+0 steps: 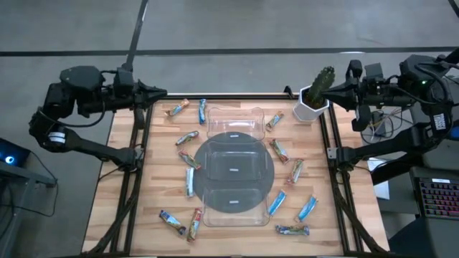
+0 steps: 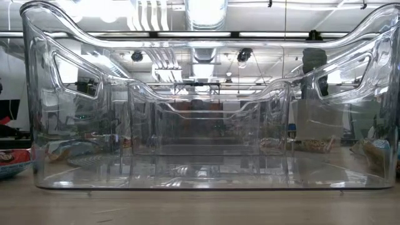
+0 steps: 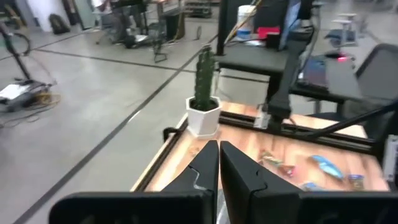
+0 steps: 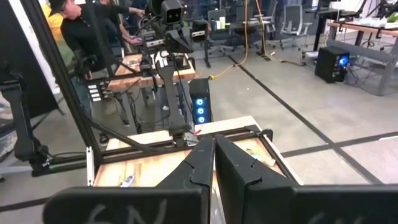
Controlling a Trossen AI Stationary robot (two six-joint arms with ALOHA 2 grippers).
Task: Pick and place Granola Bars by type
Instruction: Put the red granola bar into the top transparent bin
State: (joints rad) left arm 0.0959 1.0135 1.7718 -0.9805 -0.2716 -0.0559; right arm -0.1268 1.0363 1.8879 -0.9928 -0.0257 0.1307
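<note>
High view shows the bars scattered on the table all around the clear tray, none sorted. Both grippers, left and right, wait clenched, empty, at the far corners. Close-lying pairs risk a double pickup.

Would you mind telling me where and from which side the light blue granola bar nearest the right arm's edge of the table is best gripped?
Probably across its narrow middle, coming straight down from above. The light blue granola bar lies flat and slanted on the table, apart from the clear tray and neighbouring bars, so the fingers should turn to span its short width. The right gripper sits at the far edge, shut.
</note>
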